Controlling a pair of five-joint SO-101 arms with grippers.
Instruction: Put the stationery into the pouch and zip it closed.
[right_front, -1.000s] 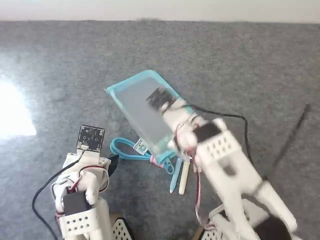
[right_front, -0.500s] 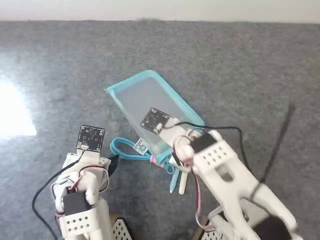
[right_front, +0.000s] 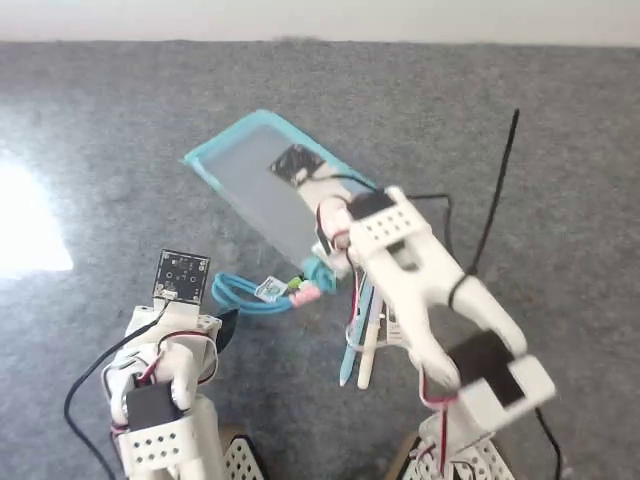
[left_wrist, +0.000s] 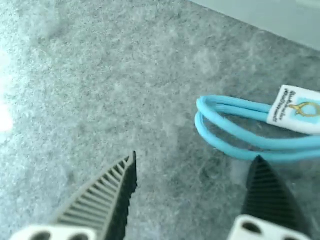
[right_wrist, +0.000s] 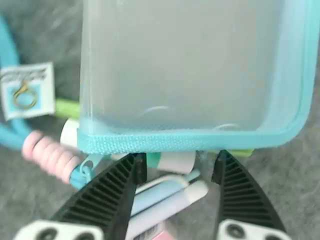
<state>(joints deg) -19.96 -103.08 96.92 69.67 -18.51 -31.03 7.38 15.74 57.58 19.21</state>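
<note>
The translucent pouch (right_front: 250, 175) with teal trim lies slanted on the grey mat. Its near edge (right_wrist: 185, 142) sits just ahead of my right gripper (right_wrist: 175, 172). That gripper is open, and its jaws straddle pens (right_wrist: 165, 195) and a white cap that poke out below the pouch edge. In the high view the pens (right_front: 358, 345) lie under the right arm (right_front: 390, 240). A teal cord loop (right_front: 238, 295) with a white tag and pink beads (right_front: 306, 293) trails from the pouch corner. My left gripper (left_wrist: 192, 175) is open just short of the cord loop (left_wrist: 235, 135), holding nothing.
Grey mat covers the table, with bare room to the left and behind the pouch. A black cable (right_front: 495, 195) rises beside the right arm. A green item (right_wrist: 67, 107) lies under the pouch corner by the tag (right_wrist: 27, 90).
The right arm has swung forward and left, and the pouch has slid away from the arms to the upper left. The cord loop shifted with it. The left arm kept still.
</note>
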